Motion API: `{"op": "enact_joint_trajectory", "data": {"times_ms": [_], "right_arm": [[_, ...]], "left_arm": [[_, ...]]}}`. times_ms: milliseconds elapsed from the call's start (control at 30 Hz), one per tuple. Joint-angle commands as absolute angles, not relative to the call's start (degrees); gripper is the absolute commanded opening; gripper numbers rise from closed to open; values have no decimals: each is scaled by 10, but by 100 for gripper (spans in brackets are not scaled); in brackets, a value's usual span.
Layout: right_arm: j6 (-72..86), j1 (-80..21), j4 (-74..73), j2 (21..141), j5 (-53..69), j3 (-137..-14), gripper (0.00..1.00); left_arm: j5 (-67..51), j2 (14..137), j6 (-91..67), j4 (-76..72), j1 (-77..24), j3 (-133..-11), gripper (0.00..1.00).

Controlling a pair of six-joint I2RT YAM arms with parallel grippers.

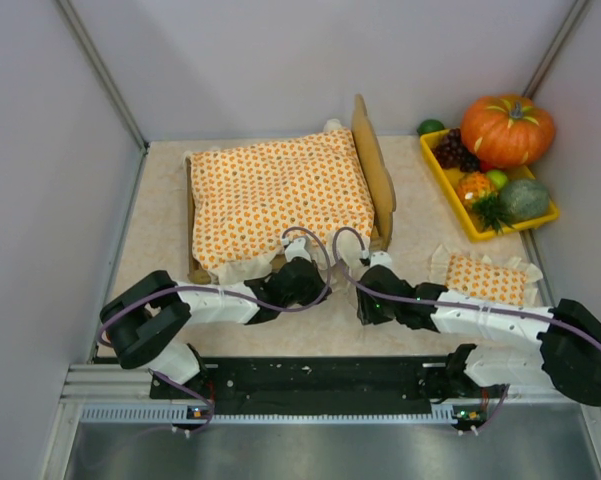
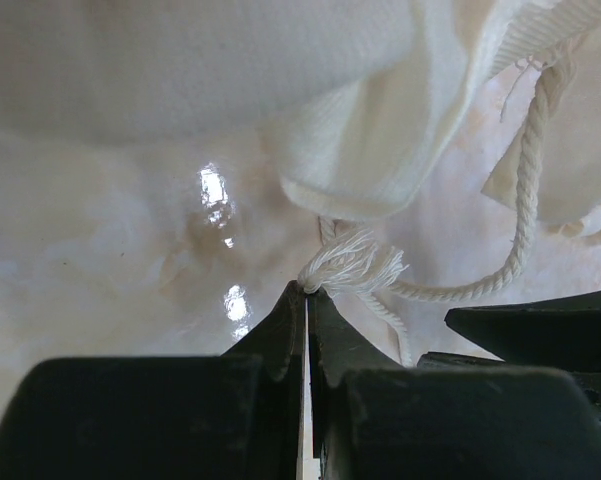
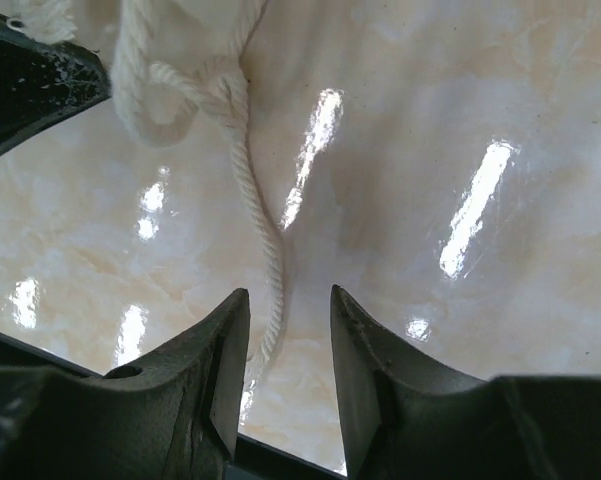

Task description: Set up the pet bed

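The pet bed [image 1: 374,168] stands at the back middle of the table, its tall plywood headboard on the right. An orange-dotted bedspread [image 1: 278,192] covers it, and its white ruffle [image 2: 380,150] hangs close ahead in the left wrist view. My left gripper [image 2: 308,290] [image 1: 315,282] is shut on the frayed end of a white cord [image 2: 352,265], just in front of the bed's near edge. My right gripper [image 3: 288,297] [image 1: 365,305] is open low over the table beside it. Another stretch of the cord [image 3: 250,170] lies between its fingers, close to the left one, unclamped.
A small orange-dotted pillow [image 1: 485,278] lies on the table right of the bed, by my right arm. A yellow tray [image 1: 458,192] of fruit and a pumpkin [image 1: 508,128] fill the back right corner. Grey walls close in the table.
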State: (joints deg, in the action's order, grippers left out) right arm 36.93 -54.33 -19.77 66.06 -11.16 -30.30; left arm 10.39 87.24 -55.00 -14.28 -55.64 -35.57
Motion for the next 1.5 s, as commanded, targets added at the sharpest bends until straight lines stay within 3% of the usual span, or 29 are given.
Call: {"op": "enact_joint_trajectory", "data": {"times_ms": [0,200,600,700,900,1167,1467], "right_arm": [[355,-566,-183,676,-153,-341,38],[360,-586,-180,736,-170,-356,36],[391,-623,-202,812,-214,-363,12],[406,-624,-221,829,-231,-366,0],[437,-619,-265,802,-280,-370,0],[436,-475,-248,673,-216,-330,0],[360,-300,-227,656,-171,-351,0]], "left_arm": [[116,863,-555,-142,-559,-373,0],[120,860,-555,-142,-559,-372,0],[123,858,-557,-129,-559,-374,0],[124,857,-558,-129,-559,-375,0],[119,845,-542,-133,-559,-376,0],[112,791,-471,-67,-579,-429,0],[148,746,-423,61,-617,-497,0]]}}
